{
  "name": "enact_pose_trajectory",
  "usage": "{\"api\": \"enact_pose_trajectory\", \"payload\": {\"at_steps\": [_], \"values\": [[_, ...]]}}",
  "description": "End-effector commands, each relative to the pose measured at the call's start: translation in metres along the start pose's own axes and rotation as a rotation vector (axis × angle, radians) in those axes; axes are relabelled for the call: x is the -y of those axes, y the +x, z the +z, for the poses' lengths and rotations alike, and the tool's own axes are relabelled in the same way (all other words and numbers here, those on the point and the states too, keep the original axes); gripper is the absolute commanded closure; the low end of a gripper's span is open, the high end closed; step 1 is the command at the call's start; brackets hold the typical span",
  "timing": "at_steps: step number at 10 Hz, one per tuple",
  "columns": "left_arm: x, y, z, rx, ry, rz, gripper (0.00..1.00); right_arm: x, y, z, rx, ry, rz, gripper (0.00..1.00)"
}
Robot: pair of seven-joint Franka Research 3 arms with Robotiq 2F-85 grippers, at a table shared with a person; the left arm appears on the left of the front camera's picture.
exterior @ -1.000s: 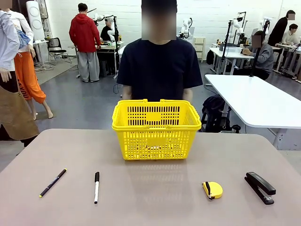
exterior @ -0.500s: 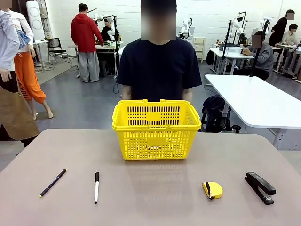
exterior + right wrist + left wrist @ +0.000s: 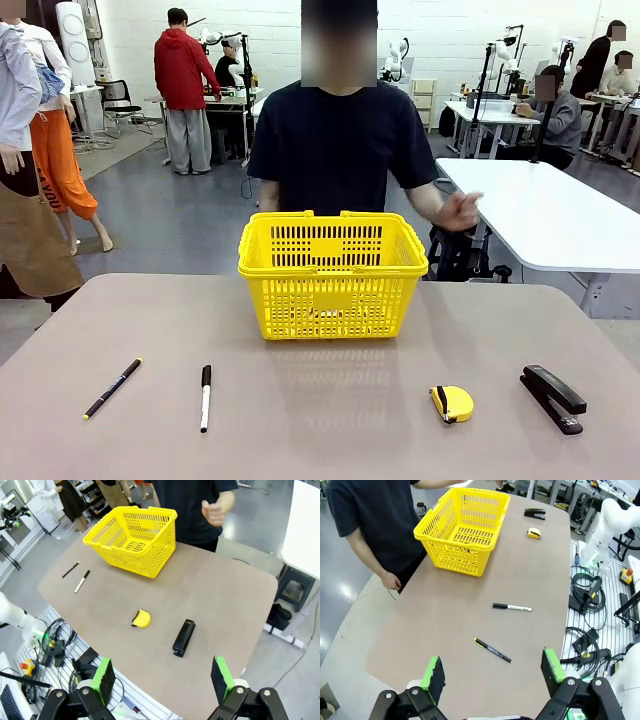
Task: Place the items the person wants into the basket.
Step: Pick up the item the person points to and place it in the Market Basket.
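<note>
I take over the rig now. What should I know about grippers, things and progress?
The left gripper and the right gripper are open, empty.
The basket stands at the table's far side, before the person.
The tape measure and stapler lie right of it, nearer the robot; pen and marker left.
The person's hand is raised.
Nothing grasped yet; tape measure and stapler not yet in the basket.

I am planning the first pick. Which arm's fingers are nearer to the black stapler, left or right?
Right. The right arm's fingers hang open just off the table edge, with the stapler close ahead. The left arm's fingers are far across the table from it.
</note>
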State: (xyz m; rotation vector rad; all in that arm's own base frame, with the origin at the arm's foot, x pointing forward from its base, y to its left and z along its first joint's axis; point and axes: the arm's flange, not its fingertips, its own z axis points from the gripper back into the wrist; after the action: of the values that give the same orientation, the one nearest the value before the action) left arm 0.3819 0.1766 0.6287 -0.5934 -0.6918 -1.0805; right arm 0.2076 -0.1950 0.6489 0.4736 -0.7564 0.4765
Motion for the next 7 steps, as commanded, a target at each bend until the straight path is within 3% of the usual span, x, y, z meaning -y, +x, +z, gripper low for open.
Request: {"api": "enact_pose_trajectory", "payload": {"at_steps": [1,7], "values": [[-0.0002,0.0003,0.0024,0.013,-0.007,-0.022,0.00,0.0005,0.0006,-0.0043,0.021,0.009,0.012,0.00],[-0.0002,0.0003,0.0024,0.013,-0.007,-0.022,0.00,0.0005,0.0006,-0.0043,0.021,0.009,0.012,0.00]]}}
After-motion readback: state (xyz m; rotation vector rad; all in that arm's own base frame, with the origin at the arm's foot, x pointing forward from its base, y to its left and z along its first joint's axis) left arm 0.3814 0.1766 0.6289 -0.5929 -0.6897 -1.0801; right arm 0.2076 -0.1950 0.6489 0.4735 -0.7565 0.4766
